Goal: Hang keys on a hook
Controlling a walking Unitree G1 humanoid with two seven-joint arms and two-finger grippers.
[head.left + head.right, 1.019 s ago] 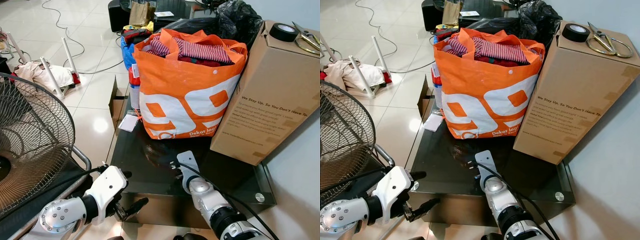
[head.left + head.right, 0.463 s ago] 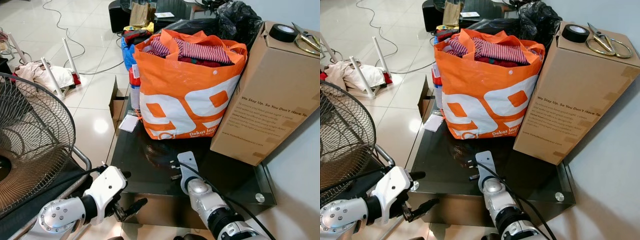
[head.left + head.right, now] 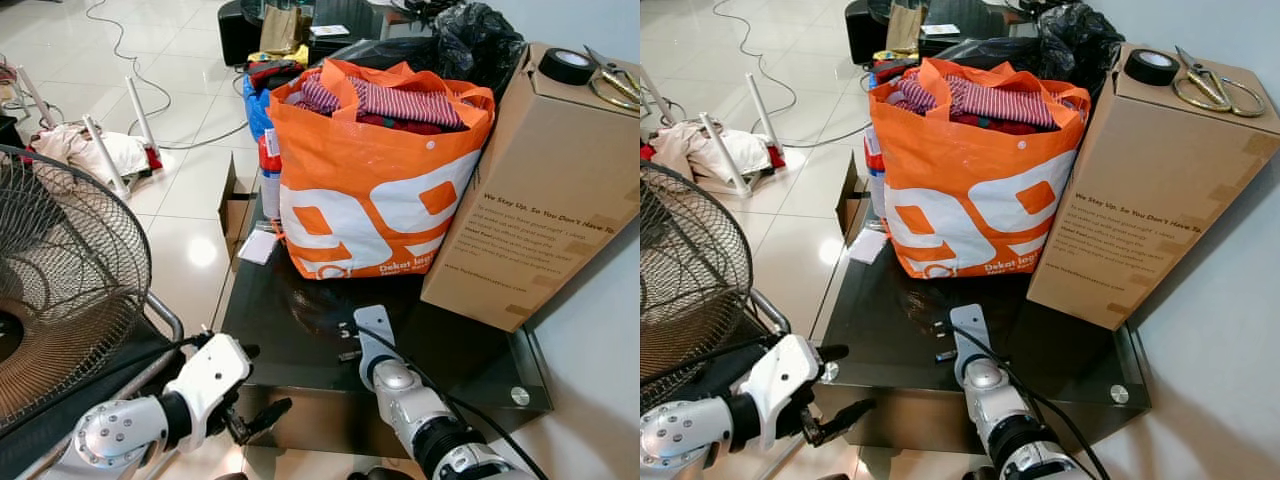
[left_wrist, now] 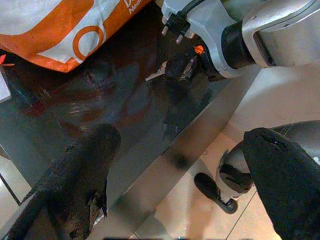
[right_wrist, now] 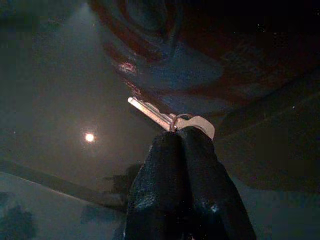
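Observation:
A small silver key (image 5: 165, 119) sticks out from the tips of my right gripper (image 5: 181, 134), which is shut on its head. That gripper (image 3: 349, 354) hangs low over the dark glass table (image 3: 300, 330), near the table's front edge, and its fingers are mostly hidden under the silver wrist. In the left wrist view the key (image 4: 157, 74) shows as a pale sliver below the right arm. My left gripper (image 3: 256, 384) is open at the table's front left corner, its black fingers (image 4: 85, 175) spread wide with nothing between them.
An orange bag (image 3: 375, 190) full of clothes stands on the table's back half. A tall cardboard box (image 3: 530, 190) with a tape roll (image 3: 568, 64) and scissors (image 3: 1220, 92) on top stands at the right. A wire fan (image 3: 60, 290) is on my left. Cables cross the tiled floor (image 3: 185, 170).
My right wrist has drawn slightly back toward me over the glass, still holding the key. The left gripper has stayed about still at the table's corner.

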